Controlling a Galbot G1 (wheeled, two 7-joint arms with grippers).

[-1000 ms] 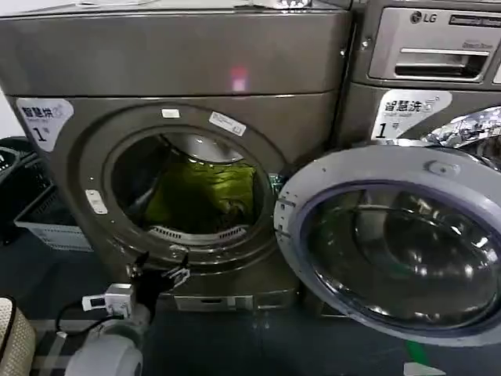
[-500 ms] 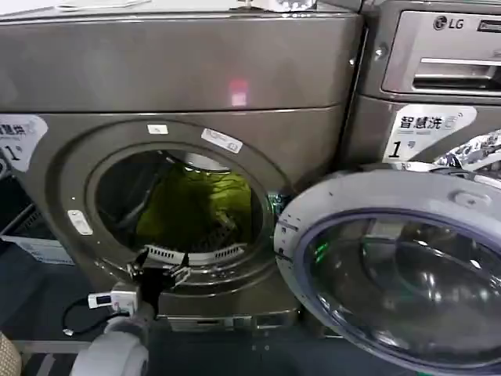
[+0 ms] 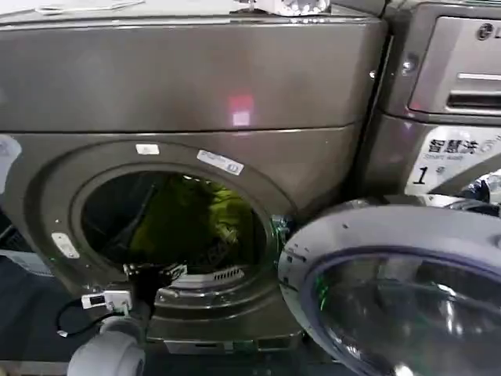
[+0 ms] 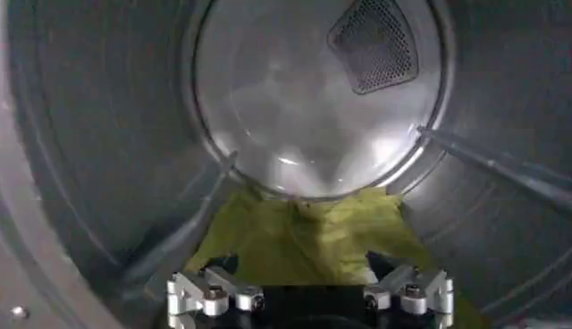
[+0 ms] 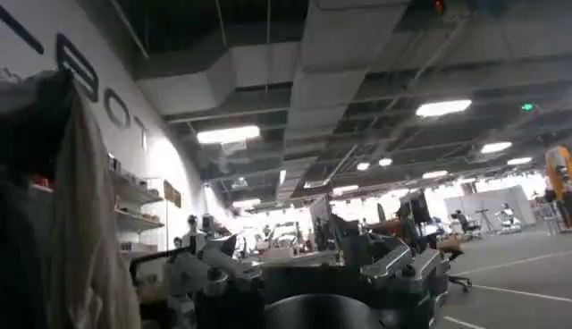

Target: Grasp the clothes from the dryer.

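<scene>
While the dryer [image 3: 188,86] stands with its door [image 3: 407,290] swung wide to the right, the left gripper [image 3: 153,272] sits at the lower lip of the porthole, reaching into the drum. Seen from the left wrist, its two fingers [image 4: 210,291] are spread wide apart and grip nothing. The clothes [image 4: 308,237] lie just ahead of them on the drum floor, a crumpled yellow-green heap resting against the foot of the round back wall; whether the fingertips touch the fabric cannot be told. From the head view the clothes [image 3: 196,223] show as a lime patch deep inside the porthole, toward its middle and right. A small pink light [image 3: 240,117] glows on the dryer's front panel above the opening. To the right stands a second machine [image 3: 446,94] with a white "1" sticker. The right gripper [image 5: 313,277] points away from the machines, out toward an open hall with ceiling lights; whether it is released or clenched cannot be told.
</scene>
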